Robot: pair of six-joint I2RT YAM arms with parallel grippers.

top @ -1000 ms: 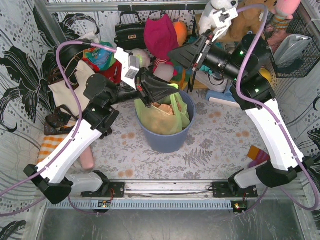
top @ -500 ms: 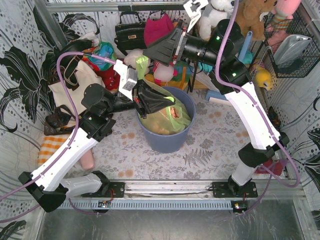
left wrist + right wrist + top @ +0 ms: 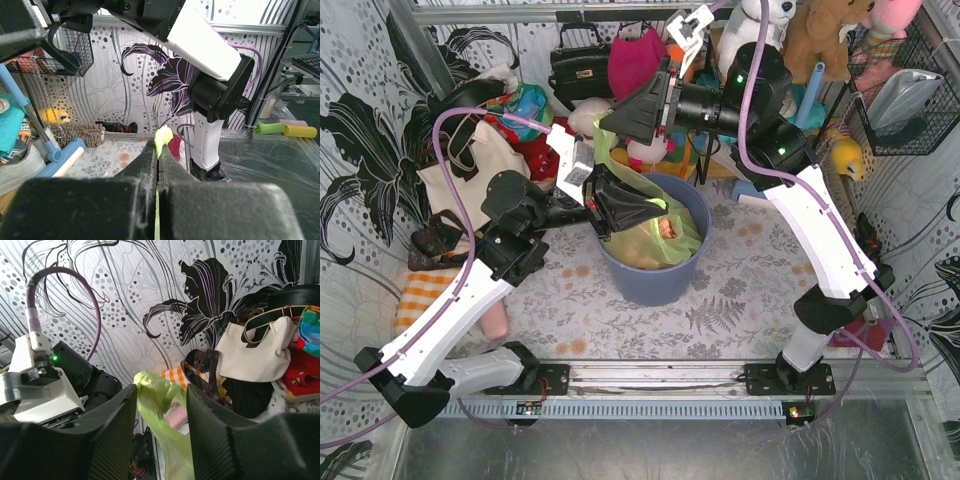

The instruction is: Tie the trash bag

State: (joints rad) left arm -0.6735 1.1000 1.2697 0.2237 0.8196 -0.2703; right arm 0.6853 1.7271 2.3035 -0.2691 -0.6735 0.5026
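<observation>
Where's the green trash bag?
Middle of the top view: the trash bag sits inside the blue bin, one corner pulled up toward the back.

On my overhead feed a blue-grey round bin [image 3: 650,285] stands on the floral table cover [image 3: 740,290]. Along the back wall behind it I see a black handbag [image 3: 578,68] just beside a magenta cloth bag [image 3: 635,62], and a brown teddy [image 3: 825,35] further right. A cream tote [image 3: 470,165] sits at the left, with an orange checked cloth [image 3: 420,295] nearer me. A wire basket [image 3: 910,100] hangs at the right, holding something grey, possibly a pouch.
</observation>
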